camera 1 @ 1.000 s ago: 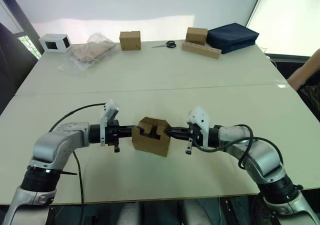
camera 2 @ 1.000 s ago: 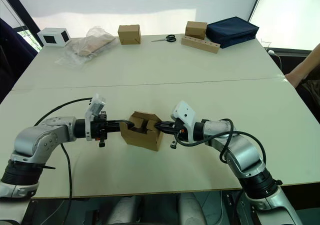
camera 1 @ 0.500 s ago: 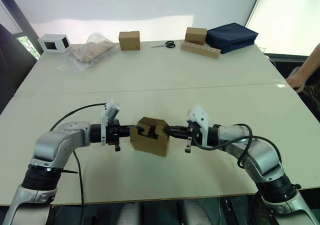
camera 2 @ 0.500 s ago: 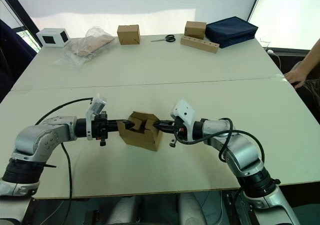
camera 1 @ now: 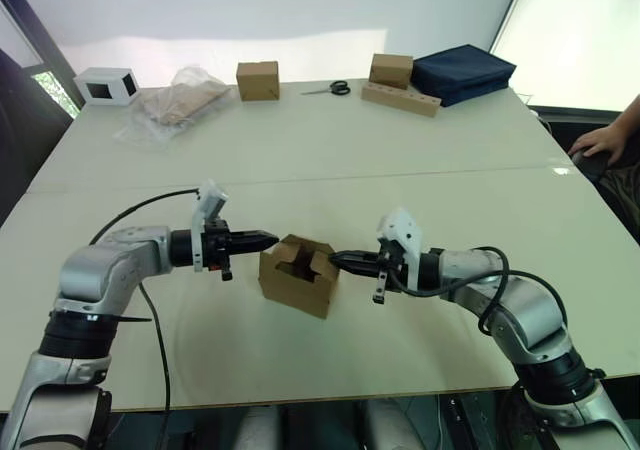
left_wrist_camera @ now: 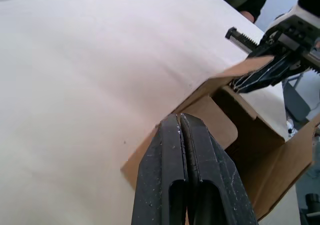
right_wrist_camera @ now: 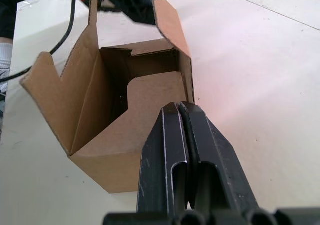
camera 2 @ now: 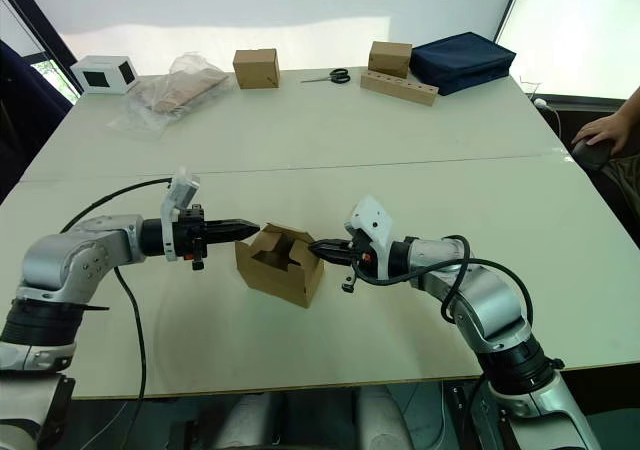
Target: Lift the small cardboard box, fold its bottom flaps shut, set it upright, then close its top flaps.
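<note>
The small cardboard box point(camera 1: 297, 275) rests on the table point(camera 1: 330, 150), open end up, top flaps point(right_wrist_camera: 75, 80) still unfolded; closing them is judged outstanding. The left gripper point(camera 1: 268, 238) and right gripper point(camera 1: 338, 259) are held level at opposite rims, fingers pressed together, nothing gripped.

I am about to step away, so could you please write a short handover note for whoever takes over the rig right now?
Left pincer: shut, empty, tip at the small cardboard box's left upper edge.
Right pincer: shut, empty, tip touching the box's right flap edge.
Box: sitting on the table between the two pincers, open end up, top flaps standing open. Whether the bottom flaps are shut cannot be seen.
Done: box stands upright.
Left: fold the top flaps shut.
</note>
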Motion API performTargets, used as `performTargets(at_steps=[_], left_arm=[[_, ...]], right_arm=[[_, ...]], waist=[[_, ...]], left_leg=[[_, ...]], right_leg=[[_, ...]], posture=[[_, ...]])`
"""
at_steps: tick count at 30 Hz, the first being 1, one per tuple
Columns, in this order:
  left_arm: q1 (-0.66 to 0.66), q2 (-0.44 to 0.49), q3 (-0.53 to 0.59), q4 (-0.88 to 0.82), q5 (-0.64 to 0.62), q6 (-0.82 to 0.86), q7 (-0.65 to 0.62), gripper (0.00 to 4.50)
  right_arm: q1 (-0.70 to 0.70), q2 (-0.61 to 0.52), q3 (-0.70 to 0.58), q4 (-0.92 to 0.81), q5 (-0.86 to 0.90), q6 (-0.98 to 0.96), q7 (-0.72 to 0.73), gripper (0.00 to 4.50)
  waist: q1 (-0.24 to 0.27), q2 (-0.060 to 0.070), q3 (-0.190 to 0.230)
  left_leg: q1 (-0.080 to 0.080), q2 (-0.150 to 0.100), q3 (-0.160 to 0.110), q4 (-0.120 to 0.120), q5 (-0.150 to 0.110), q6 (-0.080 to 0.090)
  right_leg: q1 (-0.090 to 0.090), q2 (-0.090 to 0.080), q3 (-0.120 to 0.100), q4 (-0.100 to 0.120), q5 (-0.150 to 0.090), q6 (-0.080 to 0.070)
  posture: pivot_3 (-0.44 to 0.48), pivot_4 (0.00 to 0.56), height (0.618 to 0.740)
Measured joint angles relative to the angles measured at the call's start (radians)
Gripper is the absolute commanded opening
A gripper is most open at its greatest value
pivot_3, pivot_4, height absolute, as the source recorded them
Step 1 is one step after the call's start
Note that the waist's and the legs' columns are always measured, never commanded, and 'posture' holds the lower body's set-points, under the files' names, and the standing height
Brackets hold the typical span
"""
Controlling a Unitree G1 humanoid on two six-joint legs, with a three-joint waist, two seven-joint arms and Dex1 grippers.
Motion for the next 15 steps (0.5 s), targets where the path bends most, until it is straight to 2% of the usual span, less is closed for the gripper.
performTargets(at_steps=[7,15], left_arm=[[-0.034,0.009,0.001,0.076,0.031,-0.036,-0.024,0.04],[-0.188,-0.031,-0.047,0.346,0.163,-0.195,-0.079,0.04]], right_arm=[[0.014,-0.002,-0.031,-0.047,0.031,0.016,-0.003,0.00],[0.039,-0.062,-0.162,-0.175,0.163,0.111,-0.011,0.00]], waist=[[0.003,0.000,0.000],[0.006,0.000,0.000]], left_leg=[[0.000,0.000,0.000,0.000,0.000,0.000],[0.000,-0.001,0.000,0.000,0.000,0.000]], right_leg=[[0.000,0.000,0.000,0.000,0.000,0.000],[0.000,0.000,0.000,0.000,0.000,0.000]], posture=[[0.000,0.150,0.740],[0.000,0.150,0.740]])
